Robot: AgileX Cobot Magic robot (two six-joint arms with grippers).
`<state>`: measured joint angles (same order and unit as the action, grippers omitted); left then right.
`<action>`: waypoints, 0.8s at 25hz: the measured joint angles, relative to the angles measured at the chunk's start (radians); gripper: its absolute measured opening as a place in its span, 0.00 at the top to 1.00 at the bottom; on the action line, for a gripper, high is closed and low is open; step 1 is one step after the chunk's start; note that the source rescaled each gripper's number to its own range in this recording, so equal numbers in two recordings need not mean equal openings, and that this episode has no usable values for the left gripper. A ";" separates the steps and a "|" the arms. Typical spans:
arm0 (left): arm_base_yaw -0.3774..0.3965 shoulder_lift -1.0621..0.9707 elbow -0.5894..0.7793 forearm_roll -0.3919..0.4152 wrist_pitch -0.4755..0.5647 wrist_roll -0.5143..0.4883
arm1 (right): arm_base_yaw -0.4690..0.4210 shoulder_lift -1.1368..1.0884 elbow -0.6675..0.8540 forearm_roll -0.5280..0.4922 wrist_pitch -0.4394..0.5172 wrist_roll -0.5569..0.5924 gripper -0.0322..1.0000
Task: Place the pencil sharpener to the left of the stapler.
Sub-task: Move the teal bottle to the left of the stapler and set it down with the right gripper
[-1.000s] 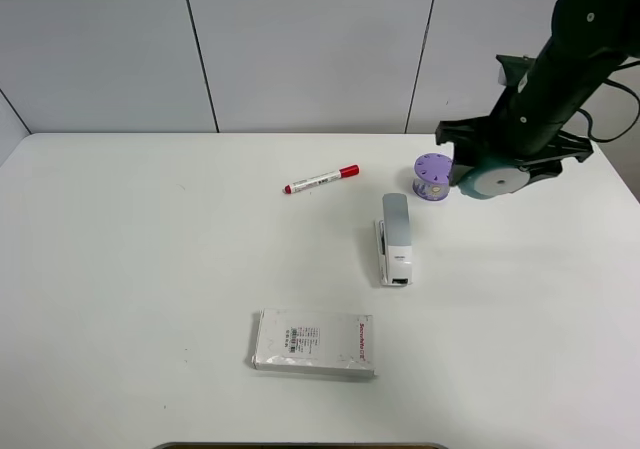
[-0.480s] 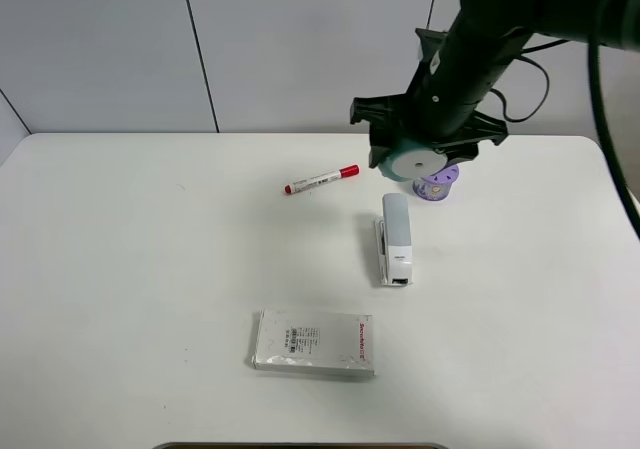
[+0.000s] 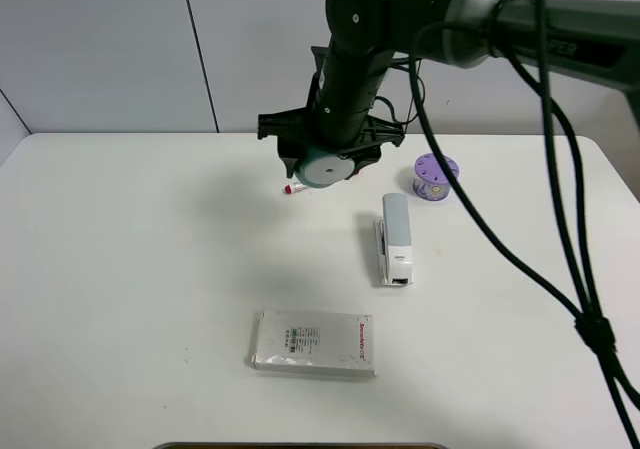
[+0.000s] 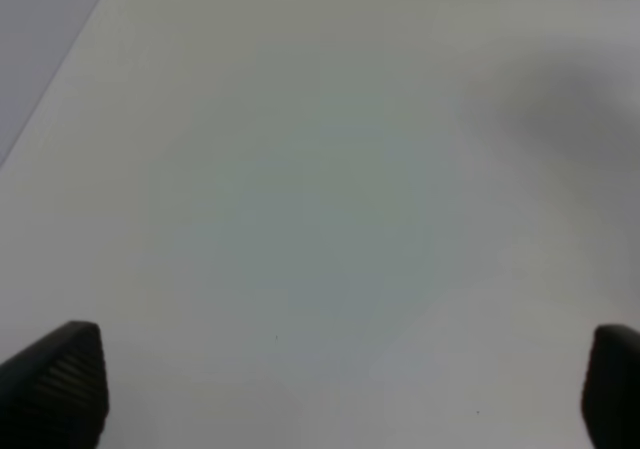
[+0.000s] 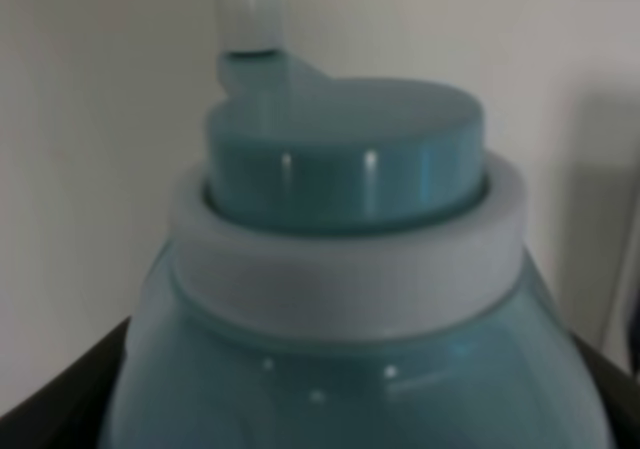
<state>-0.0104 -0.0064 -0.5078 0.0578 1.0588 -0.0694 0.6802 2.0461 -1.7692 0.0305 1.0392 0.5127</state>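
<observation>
white table (image 3: pixel 120 299), pale grey panelled wall (image 3: pixel 110 49) behind, soft even light.

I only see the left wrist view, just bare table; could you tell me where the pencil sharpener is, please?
Observer: The right gripper holds the pencil sharpener in the air, its white face toward the high camera.
Operator: Where is that relative to the stapler?
Observer: In the high view it hangs left of and behind the stapler, which lies on the table.
Operator: Is anything near it?
Observer: Only the two ends of a marker show there; the rest is hidden behind the pencil sharpener.
</observation>
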 joint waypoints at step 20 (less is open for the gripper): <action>0.000 0.000 0.000 0.000 0.000 0.000 | 0.019 0.200 -0.051 0.066 -0.008 0.002 0.95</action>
<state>-0.0104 -0.0064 -0.5078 0.0578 1.0588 -0.0694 0.6993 2.2461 -1.8206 0.0967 1.0310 0.5147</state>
